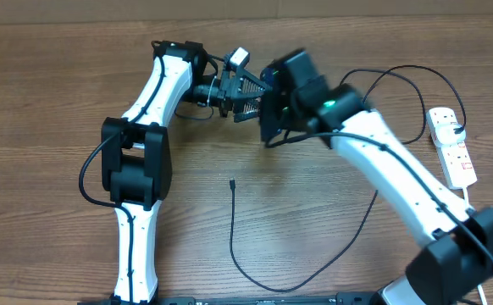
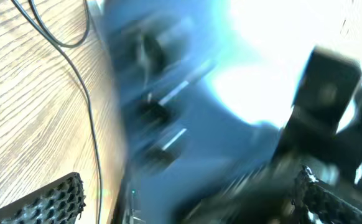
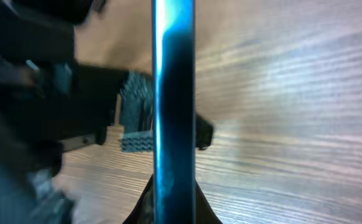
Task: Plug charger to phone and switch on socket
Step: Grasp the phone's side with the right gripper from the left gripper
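— Two grippers, one phone. Which of yours actually has it?

— The right one. My right gripper (image 3: 173, 206) is clamped tight on the phone (image 3: 173, 99). In that wrist view the phone is edge-on, a thin blue strip running straight up between the fingers, with the grain of the table (image 1: 52, 220) behind it.

— And the left?

— My left gripper (image 1: 251, 96) is spread wide with nothing gripped. It points straight at the right one over the far middle of the table. Its wrist view is mostly the blurry, shiny blue back of the phone, with one ridged pad (image 2: 50, 199) low on the left and the other low on the right. Can't tell whether either pad touches the phone, it's too smeared.

— Where's the charger?

— Lying loose on the table. The charger (image 1: 233, 220) has its plug tip (image 1: 232, 181) pointing at the far side, near the grippers but apart from them. The cable runs back toward me, curls right and disappears under my right arm. Neither gripper touches it.

— Socket?

— The socket (image 1: 451, 144) lies flat near the right edge, well apart from the phone. Its switches are too small to read.
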